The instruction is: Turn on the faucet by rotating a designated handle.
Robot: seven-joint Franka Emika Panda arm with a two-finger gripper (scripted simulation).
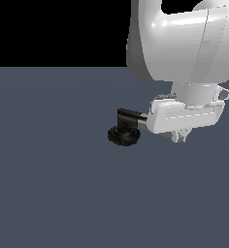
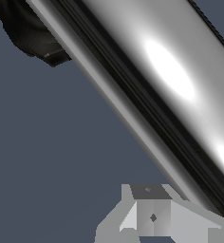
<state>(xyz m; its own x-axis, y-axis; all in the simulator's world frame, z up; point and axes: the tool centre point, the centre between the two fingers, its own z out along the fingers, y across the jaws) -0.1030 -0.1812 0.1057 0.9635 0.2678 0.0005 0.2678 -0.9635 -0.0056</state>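
A small faucet (image 1: 123,131) sits on a flat blue-grey surface; its round black ribbed base (image 1: 122,136) rests low, with a short black elbow stem (image 1: 128,116) rising above it; the handle (image 2: 147,90), a shiny silver cylindrical bar, runs from the elbow toward the exterior view's right; close up, it shows bright highlights and dark lengthwise streaks

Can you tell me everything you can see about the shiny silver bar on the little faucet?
The handle is a smooth, shiny silver cylinder that looks like polished metal, with bright white glints on it. In the wrist view it fills much of the picture, running slantwise. In the exterior view only a short grey bit shows, joined to the black elbow above the round ribbed base; the rest is hidden behind the white gripper. It lies roughly level. Whether the gripper touches it cannot be told.
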